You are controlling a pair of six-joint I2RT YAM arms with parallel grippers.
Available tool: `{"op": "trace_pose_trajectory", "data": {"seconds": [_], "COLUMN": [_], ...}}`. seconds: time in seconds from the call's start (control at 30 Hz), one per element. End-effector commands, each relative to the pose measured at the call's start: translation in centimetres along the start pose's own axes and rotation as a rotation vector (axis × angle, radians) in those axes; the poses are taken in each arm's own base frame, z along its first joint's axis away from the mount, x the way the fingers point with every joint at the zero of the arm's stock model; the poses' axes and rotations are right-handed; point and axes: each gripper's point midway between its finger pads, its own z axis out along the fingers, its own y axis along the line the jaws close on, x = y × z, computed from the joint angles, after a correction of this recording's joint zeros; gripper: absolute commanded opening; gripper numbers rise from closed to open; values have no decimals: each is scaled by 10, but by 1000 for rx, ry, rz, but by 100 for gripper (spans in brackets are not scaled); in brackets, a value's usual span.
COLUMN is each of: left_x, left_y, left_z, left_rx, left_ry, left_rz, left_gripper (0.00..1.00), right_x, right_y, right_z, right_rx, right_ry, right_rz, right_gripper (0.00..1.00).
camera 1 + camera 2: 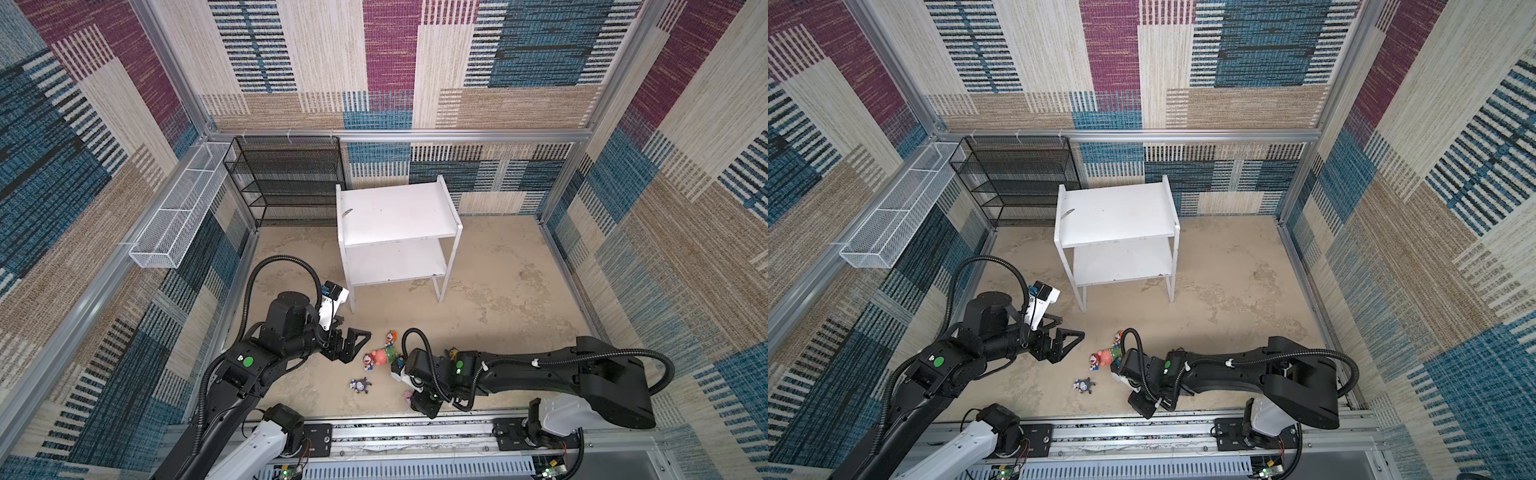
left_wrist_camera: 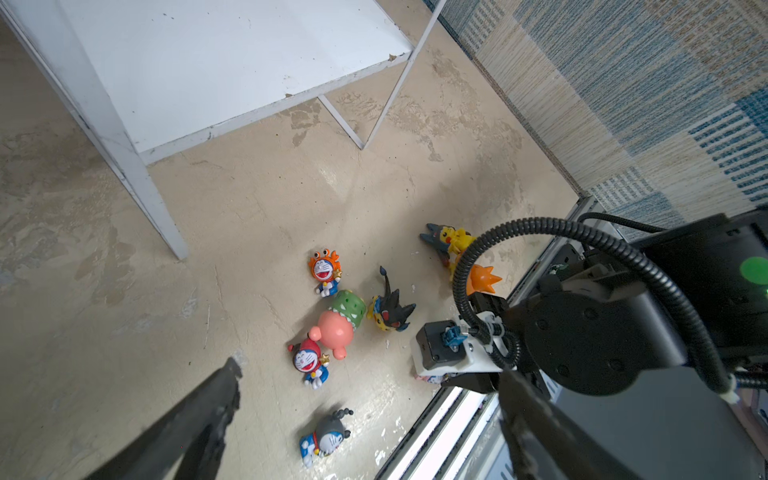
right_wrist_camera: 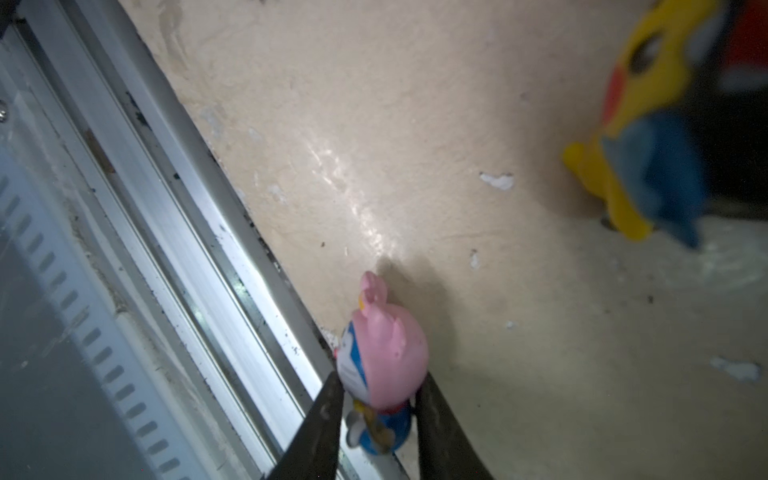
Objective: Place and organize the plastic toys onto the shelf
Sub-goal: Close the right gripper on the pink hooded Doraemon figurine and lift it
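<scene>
shelf (image 1: pixel 395 212) is standing well beyond the l gripper (image 1: pixel 356 326), its 2 flat white boards showing scuffs & one small dark mark on the top board, near a side panel. black mesh rack (image 1: pixel 286 178) & white wire basket (image 1: pixel 174 216) are sitting further off from both grippers, against the walls. can't tell their contents thru the mesh. every toy in view is lying on the floor (image 2: pixel 249 208).

r gripper (image 3: pixel 380 380) is around the pink-hooded mini (image 3: pixel 386 357), not gripping it yet. in the wrist view the fingers are on either side of it, jaws still part open, down by the metal rail (image 3: pixel 208 249). it's tiny: big pink head w/ small ears, white-and-blue face, blue body.

l gripper is hanging w/ jaws spread fully wide, holding nothing. just past its fingertips the red-hooded mini (image 2: pixel 307 361) is lying right against the pink-and-green toy (image 2: pixel 338 324), which is lying on its side. the orange-hooded mini (image 2: pixel 325 270) is sitting just beyond that. the grey-hooded mini (image 2: pixel 328 436) is lying apart, btwn the 2 grippers & nearer the rail. btwn that cluster & the r arm, the yellow toy w/ black hood (image 2: pixel 390 311) is lying on its side. further along, the yellow toy w/ blue hood (image 2: pixel 451 239) & the spiky orange-hooded toy (image 2: pixel 482 278) are showing, the latter partly hidden behind the r arm's cable (image 2: pixel 540 226).
</scene>
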Motion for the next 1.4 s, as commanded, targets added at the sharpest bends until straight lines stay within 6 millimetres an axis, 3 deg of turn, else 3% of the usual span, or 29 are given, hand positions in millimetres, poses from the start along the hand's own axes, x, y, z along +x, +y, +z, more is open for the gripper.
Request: {"op": "trace_pose_trajectory", "data": {"seconds": [0.0,0.2,0.3,0.47,0.7,1.03,1.2,1.37], "left_x": [-8,-17,-21,-20,-16,-15,-16,-17], "left_y": [-3,-10,-13,-14,-11,-11,-11,-11], "left_z": [-1,-5,-7,-7,-3,-1,0,0], "left_rx": [14,38,49,53,51,54,56,55], "left_ry": [-27,-41,-46,-46,-50,-46,-48,-53], "left_rz": [29,38,44,39,33,48,49,53], "left_gripper": [99,99,99,99,99,99,99,99], "right_x": [-15,-44,-49,-29,-9,2,8,6], "right_y": [2,14,16,6,3,7,-1,-4], "right_z": [-12,-41,-47,-32,-24,6,18,17], "right_rx": [5,-36,-42,-22,-28,18,103,135], "right_ry": [-77,-248,-282,-217,-170,-100,-55,-59], "right_rz": [-8,-58,-61,19,91,72,77,61], "right_gripper": [27,26,26,46,48,42,32,19]}}
